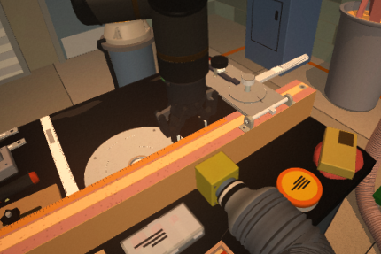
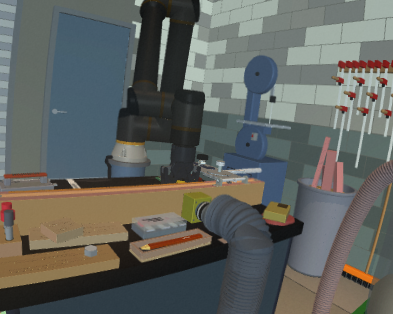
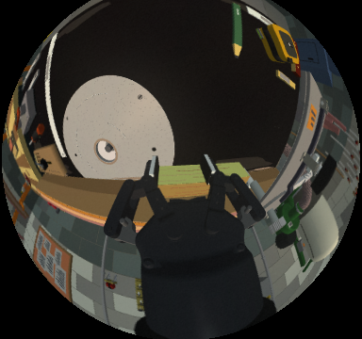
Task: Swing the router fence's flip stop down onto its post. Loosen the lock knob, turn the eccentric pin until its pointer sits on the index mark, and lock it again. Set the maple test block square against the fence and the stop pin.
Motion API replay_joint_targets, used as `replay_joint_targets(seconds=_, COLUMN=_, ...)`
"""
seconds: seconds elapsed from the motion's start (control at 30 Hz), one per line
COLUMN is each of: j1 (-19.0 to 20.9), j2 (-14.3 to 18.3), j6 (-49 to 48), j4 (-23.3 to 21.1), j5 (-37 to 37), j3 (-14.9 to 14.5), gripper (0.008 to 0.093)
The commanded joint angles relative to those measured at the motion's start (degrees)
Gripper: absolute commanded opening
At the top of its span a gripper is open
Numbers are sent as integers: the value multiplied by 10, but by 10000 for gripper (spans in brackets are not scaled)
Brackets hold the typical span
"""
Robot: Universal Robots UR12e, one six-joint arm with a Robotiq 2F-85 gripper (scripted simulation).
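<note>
On the black router table, the long wooden fence (image 1: 146, 162) runs diagonally, and the flip stop (image 1: 248, 91) lies flat at its right end with a black lock knob (image 1: 219, 63) and a pale handle (image 1: 283, 67). The maple test block (image 3: 200, 175) lies against the fence's far face beside the stop, greenish on top in the wrist camera. My gripper (image 3: 181, 165) hangs directly over the block, open and holding nothing. From the side, my arm hides the block.
A grey bin (image 1: 356, 55) stands right of the table, past a blue cabinet (image 1: 279, 16). A round insert plate (image 1: 126, 155) lies left of my gripper. In front of the fence are a yellow dust port (image 1: 216, 177) with hose, an orange button (image 1: 299, 186) and a yellow box (image 1: 339, 151).
</note>
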Motion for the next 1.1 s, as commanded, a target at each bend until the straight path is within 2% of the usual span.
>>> replay_joint_targets(seconds=0.0, j1=0, j2=0, j6=0, j4=0, j5=0, j3=-1, gripper=680)
replay_joint_targets(seconds=0.27, j1=0, j2=-14, j6=0, j4=17, j5=0, j3=-4, gripper=680)
replay_joint_targets(seconds=0.77, j1=0, j2=-69, j6=0, j4=94, j5=0, j3=-26, gripper=680)
replay_joint_targets(seconds=1.07, j1=0, j2=-78, j6=0, j4=108, j5=0, j3=-30, gripper=680)
